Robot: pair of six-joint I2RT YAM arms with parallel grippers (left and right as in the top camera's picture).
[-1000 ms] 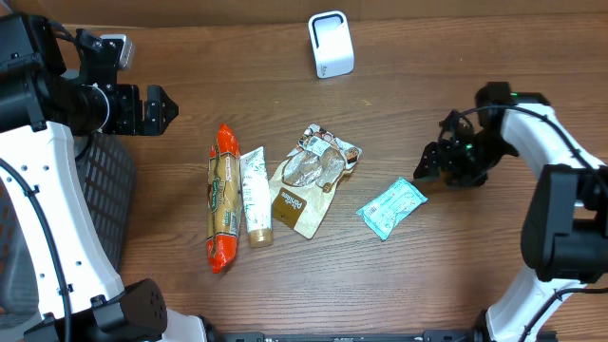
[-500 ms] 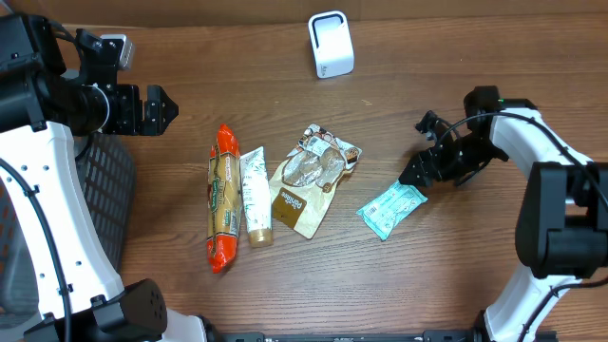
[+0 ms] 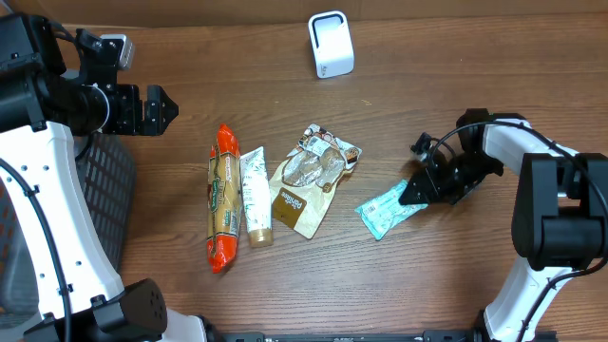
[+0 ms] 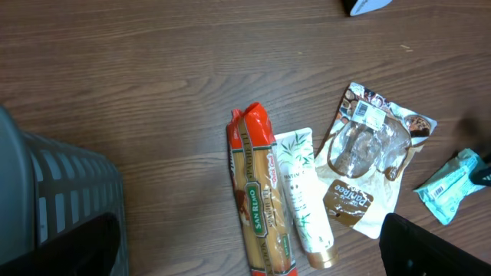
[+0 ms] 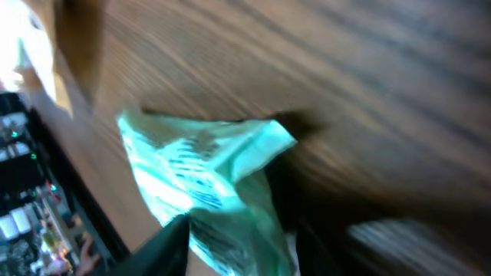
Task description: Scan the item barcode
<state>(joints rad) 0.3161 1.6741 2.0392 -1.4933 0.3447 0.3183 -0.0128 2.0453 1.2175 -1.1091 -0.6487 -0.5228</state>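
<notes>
Teal packet (image 3: 388, 208); long axis diagonal (upper end at right end effector (image 3: 410, 193))

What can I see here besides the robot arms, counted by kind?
pasta pack: 1
white tube: 1
snack pouch: 1
teal packet: 1
white scanner: 1
grey basket: 1
Total: 6
</notes>
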